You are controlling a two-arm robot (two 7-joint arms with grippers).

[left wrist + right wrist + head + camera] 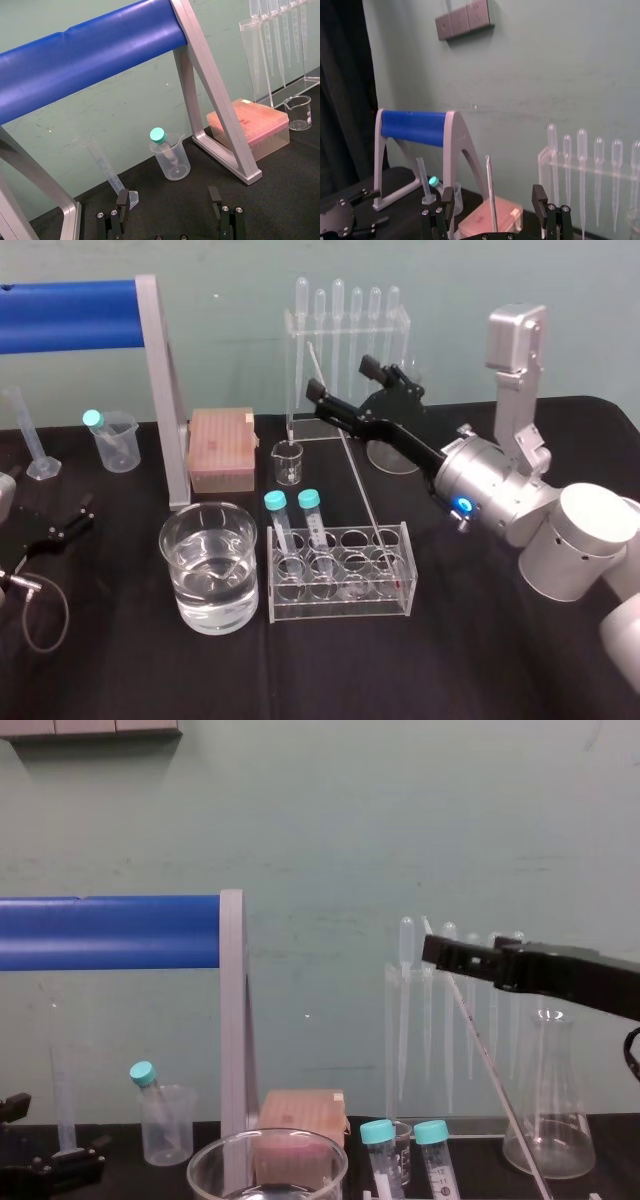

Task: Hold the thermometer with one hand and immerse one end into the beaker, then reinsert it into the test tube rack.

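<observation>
One arm is at work: the right gripper (338,375) reaches in nearly level, well above the table, its jaws wide apart with the upper stretch of the thermometer (360,480) standing between them, not yet pinched. The thermometer leans, its red lower end down in the right end hole of the rack (345,612) at the front and its top tilted back toward the pipette stand (290,360). That slant leaves a long free length above the rack, which I judge is why the gripper is set so high, clear of the two capped tubes (278,530) at the rack's left end; a hold up there should also leave plenty of rod below the fingers to dip. The beaker (175,560), part full of water, stands just beside the rack on its left, so the carry should be short, and its wide mouth is forgiving for thin glass. The step in hand looks like closing the grip; nothing of the dip is done. The right forearm comes up from the lower right, the blue-lit wrist (485,485) turned so the long black fingers point leftward and away from the robot. The left gripper (169,200) lies parked low on the table at the robot's left, jaws wide and empty
</observation>
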